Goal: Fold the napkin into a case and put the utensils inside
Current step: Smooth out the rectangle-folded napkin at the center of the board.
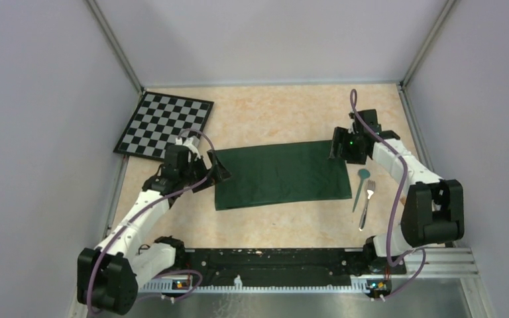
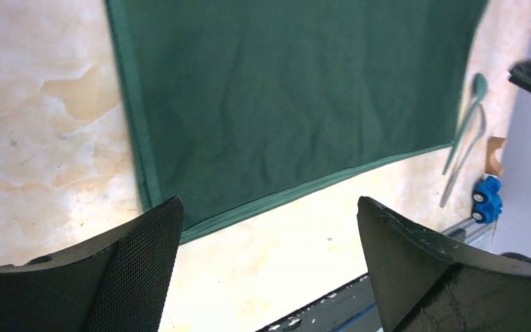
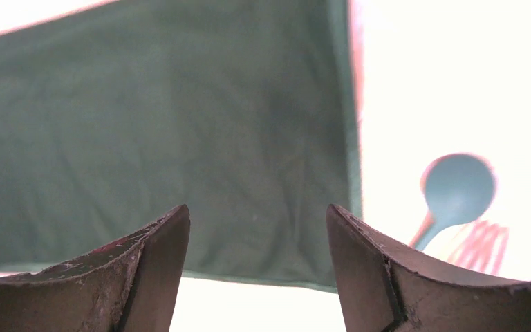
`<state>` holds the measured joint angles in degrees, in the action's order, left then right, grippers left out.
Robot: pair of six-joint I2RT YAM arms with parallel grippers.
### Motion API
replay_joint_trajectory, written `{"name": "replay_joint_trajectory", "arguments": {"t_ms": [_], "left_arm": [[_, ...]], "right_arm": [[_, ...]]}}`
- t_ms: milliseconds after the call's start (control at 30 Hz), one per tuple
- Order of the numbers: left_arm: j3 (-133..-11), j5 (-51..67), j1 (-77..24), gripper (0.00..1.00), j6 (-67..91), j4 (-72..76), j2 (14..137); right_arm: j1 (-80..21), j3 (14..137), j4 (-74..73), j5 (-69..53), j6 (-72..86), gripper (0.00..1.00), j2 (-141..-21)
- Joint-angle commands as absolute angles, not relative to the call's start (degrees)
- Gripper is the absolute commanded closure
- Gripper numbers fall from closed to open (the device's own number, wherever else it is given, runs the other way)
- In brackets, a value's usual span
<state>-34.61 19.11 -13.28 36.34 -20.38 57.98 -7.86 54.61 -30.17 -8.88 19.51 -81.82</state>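
Observation:
The dark green napkin point(image 1: 278, 173) lies flat mid-table as a wide rectangle; no narrow case shows. My left gripper point(image 1: 220, 173) is open and empty, hovering over the napkin's left edge, jaws wide apart point(image 2: 269, 202). My right gripper point(image 1: 337, 149) is open and empty over the napkin's far right corner point(image 3: 166, 131), jaws apart point(image 3: 257, 211). The utensils lie on the table just right of the napkin: a teal-headed piece point(image 1: 363, 174) point(image 3: 458, 187) point(image 2: 479, 86) and a silver fork point(image 1: 369, 193) point(image 3: 484, 245) point(image 2: 470, 149).
A black-and-white checkered board point(image 1: 164, 124) lies at the back left. A blue toy car point(image 2: 487, 197) and a small tan wooden piece point(image 2: 496, 153) sit beyond the utensils. The black base rail point(image 1: 272, 260) runs along the near edge. Grey walls enclose the table.

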Motion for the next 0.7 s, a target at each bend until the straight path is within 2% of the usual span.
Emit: {"name": "replay_joint_trajectory", "arguments": {"t_ms": [0, 300, 467, 667], "left_arm": [[-40.09, 23.37, -13.27, 0.01, 32.19, -22.77, 54.78], [-39.96, 29.69, -13.27, 0.01, 31.66, -21.44, 53.71], [-38.32, 30.63, -13.27, 0.01, 30.83, -21.54, 52.30], [-37.73, 31.72, -13.30, 0.01, 30.56, -21.27, 51.90]], "right_arm": [[-8.09, 63.32, -40.69, 2.28, 14.64, 0.29, -88.41], [-8.09, 71.92, -45.05, 2.59, 11.78, 0.35, -99.57], [-8.10, 72.34, -45.23, 2.26, 11.90, 0.43, -102.00], [-8.04, 72.71, -44.74, 2.79, 11.85, 0.46, -104.14]]}}
